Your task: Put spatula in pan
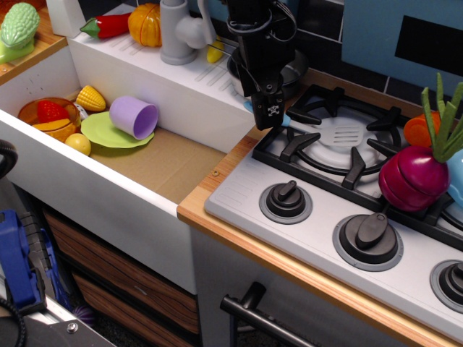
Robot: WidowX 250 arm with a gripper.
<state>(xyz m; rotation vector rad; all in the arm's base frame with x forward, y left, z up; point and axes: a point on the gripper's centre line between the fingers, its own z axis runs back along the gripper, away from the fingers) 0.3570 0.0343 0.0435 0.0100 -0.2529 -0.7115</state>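
Observation:
The spatula (340, 134) lies on the left stove burner, its pale slotted blade to the right and its light blue handle pointing left. My gripper (270, 116) has come down on the left end of the handle and hides most of it. Only one dark finger (271, 107) shows, so I cannot tell how the jaws stand. The pan (295, 66), a shiny silver pot, stands on the counter behind the gripper, largely hidden by the arm.
The black burner grate (318, 148) sits under the spatula. A purple radish toy (414, 178) stands at the stove's right. The stove knobs (286, 201) are at the front. The sink at the left holds a purple cup (134, 117), a green plate (108, 132) and toy food. A grey faucet (177, 32) stands behind.

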